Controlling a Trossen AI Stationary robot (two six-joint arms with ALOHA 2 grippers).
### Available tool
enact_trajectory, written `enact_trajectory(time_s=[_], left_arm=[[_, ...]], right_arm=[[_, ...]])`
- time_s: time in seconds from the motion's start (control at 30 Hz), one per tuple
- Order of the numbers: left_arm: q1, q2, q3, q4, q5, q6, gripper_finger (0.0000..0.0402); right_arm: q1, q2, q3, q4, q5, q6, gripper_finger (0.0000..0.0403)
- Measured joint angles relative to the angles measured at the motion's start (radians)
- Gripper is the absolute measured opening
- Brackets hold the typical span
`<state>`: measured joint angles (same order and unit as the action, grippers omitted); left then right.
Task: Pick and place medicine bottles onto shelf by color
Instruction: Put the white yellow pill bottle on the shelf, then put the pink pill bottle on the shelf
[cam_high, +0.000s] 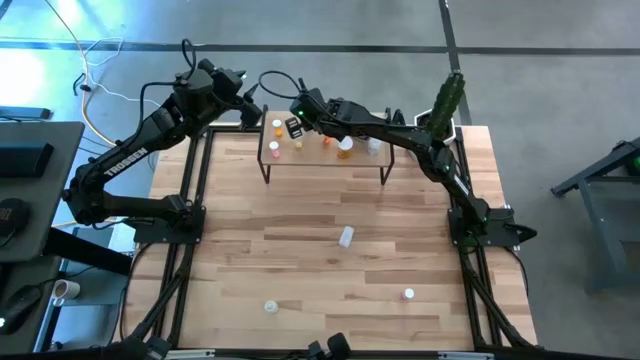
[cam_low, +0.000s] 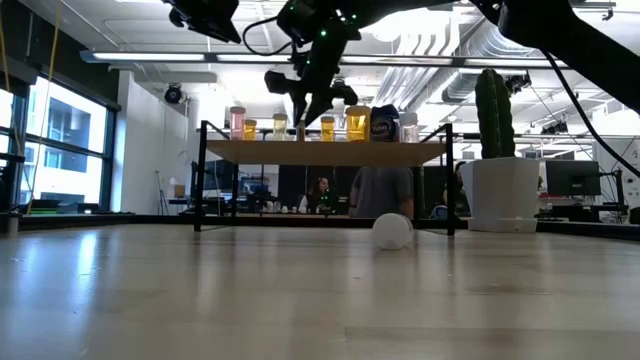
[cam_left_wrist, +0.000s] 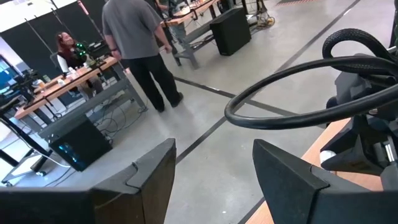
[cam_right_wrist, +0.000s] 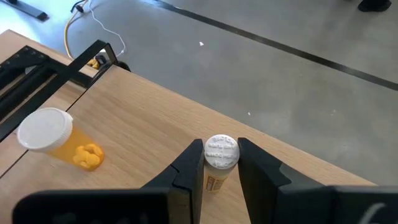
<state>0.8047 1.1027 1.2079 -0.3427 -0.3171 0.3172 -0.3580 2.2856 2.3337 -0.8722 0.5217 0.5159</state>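
Note:
The shelf (cam_high: 320, 163) stands at the table's far middle and carries several medicine bottles, among them an orange one with a white cap (cam_right_wrist: 53, 140) and a larger one (cam_high: 345, 148). My right gripper (cam_high: 297, 125) hangs over the shelf's left part, shut on a small white-capped bottle (cam_right_wrist: 222, 152). Beyond the table's far left corner my left gripper (cam_left_wrist: 214, 186) stands open and level, with nothing between its fingers. Three more bottles lie loose on the table: one in the middle (cam_high: 346, 236) and two near the front edge (cam_high: 271, 307) (cam_high: 408, 294). My right gripper pinches the small bottle just under its white cap (cam_right_wrist: 219, 167) between its two fingers (cam_right_wrist: 186, 171). The fingers slant down from the table's right side. The bottle stands upright over the shelf top (cam_right_wrist: 155, 124); whether its bottom rests on the wood I cannot tell.
A white pot with a green cactus (cam_high: 445, 105) stands at the table's far right corner, close to the right arm. The wide tabletop (cam_high: 300, 270) in front of the shelf holds only the loose bottles. People show in the room behind the table (cam_left_wrist: 134, 43).

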Motion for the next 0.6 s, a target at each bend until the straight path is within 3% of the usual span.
enact_trajectory(time_s=[0.6], left_arm=[[0.0, 0.0, 0.0, 0.0, 0.0, 0.0, 0.0204]], right_arm=[[0.0, 0.003, 0.0, -0.001, -0.003, 0.0, 0.0136]])
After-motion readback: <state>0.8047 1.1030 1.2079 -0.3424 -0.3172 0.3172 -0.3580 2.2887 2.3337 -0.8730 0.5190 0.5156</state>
